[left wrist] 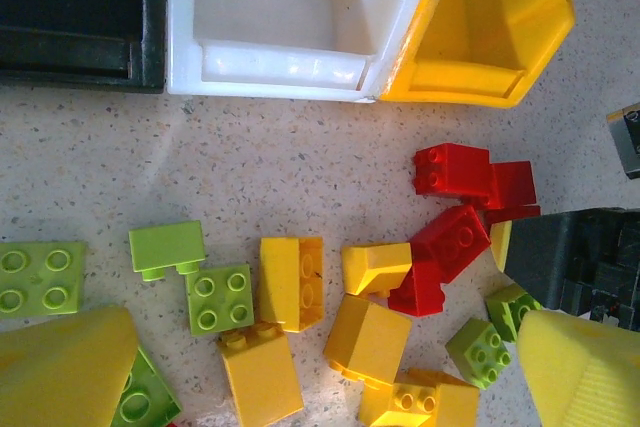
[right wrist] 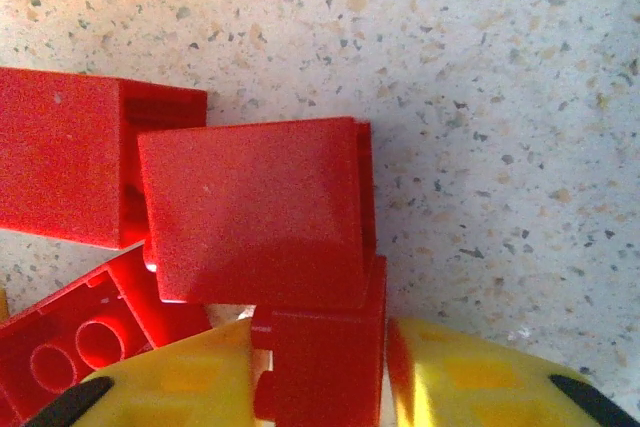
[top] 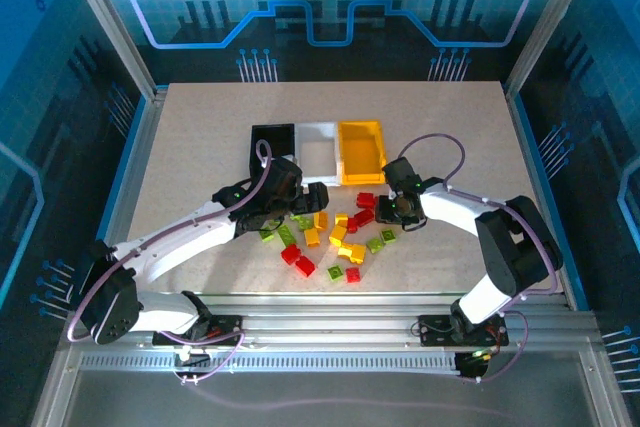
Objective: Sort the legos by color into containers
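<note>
Red, yellow-orange and lime green legos (top: 330,232) lay loose on the table (top: 200,147), scattered just on the near side of the three containers and between your two grippers. Your right gripper (right wrist: 320,402) was down at the right edge of that scatter, among the red pieces. Its yellow fingers (right wrist: 470,392) pressed against either side of a red brick (right wrist: 315,342) that stood between them, and another red one lay touching it just beyond.

Your left gripper (left wrist: 320,377) hung over the left half of the pile, its fingers spread wide above bricks that lay on the table. Green ones were to its left, yellow-orange in the middle and red towards the right.

Beyond the legos the bins stood side by side in a row: the black bin (top: 270,137) on the left, the white bin (top: 318,147) in the middle and the yellow-orange bin (top: 361,150) on the right, the last two touching. From your left wrist camera the white and yellow-orange bins showed bare floors. The black bin's inside was too dark to tell what it held.
</note>
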Controlling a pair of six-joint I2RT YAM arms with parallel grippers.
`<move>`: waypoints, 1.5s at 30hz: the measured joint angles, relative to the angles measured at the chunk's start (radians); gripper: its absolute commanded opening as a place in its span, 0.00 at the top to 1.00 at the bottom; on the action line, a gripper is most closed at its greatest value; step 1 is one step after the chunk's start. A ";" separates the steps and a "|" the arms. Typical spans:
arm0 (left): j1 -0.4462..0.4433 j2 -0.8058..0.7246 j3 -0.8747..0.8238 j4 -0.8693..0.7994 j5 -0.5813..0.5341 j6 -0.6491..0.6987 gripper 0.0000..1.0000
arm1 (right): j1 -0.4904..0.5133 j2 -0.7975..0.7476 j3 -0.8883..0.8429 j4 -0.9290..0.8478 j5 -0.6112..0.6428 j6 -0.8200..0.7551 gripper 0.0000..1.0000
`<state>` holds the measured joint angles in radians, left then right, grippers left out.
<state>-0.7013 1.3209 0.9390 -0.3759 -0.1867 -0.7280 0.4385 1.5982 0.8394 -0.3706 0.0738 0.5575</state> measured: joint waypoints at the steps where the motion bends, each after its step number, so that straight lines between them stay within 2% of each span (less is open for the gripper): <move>1: 0.000 0.000 0.000 0.000 0.000 0.000 0.01 | 0.000 -0.002 0.000 0.001 0.000 -0.001 0.70; 6: 0.000 -0.006 -0.002 -0.003 -0.012 -0.004 0.01 | 0.000 -0.081 -0.016 -0.019 0.000 -0.010 0.78; 11: 0.000 -0.044 -0.030 -0.015 -0.040 -0.008 0.01 | 0.000 -0.233 0.003 -0.084 -0.012 -0.031 0.77; 13: 0.000 -0.067 -0.053 -0.020 -0.055 -0.017 0.01 | 0.000 -0.236 0.055 -0.108 -0.020 -0.036 0.76; 16: 0.006 -0.100 -0.092 -0.038 -0.064 -0.036 0.01 | 0.006 -0.164 0.182 -0.117 -0.023 -0.038 0.75; 25: 0.024 -0.206 -0.183 -0.105 -0.087 -0.085 0.01 | 0.023 0.245 0.561 -0.118 0.060 -0.026 0.71; 31: 0.051 -0.225 -0.210 -0.135 -0.093 -0.110 0.01 | 0.023 0.412 0.727 -0.175 0.122 -0.002 0.59; 37: 0.080 -0.224 -0.211 -0.161 -0.085 -0.112 0.01 | 0.024 0.438 0.779 -0.218 0.135 0.023 0.50; 40: 0.092 -0.220 -0.211 -0.166 -0.066 -0.111 0.01 | 0.026 0.435 0.788 -0.221 0.135 0.031 0.39; 43: 0.096 -0.215 -0.211 -0.166 -0.052 -0.108 0.09 | 0.031 0.399 0.757 -0.214 0.131 0.033 0.31; 45: 0.096 -0.199 -0.209 -0.171 -0.050 -0.105 0.16 | 0.037 0.340 0.700 -0.205 0.125 0.034 0.30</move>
<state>-0.6056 1.1221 0.7303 -0.5468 -0.2371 -0.8333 0.4751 1.9381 1.5394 -0.5755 0.1986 0.5919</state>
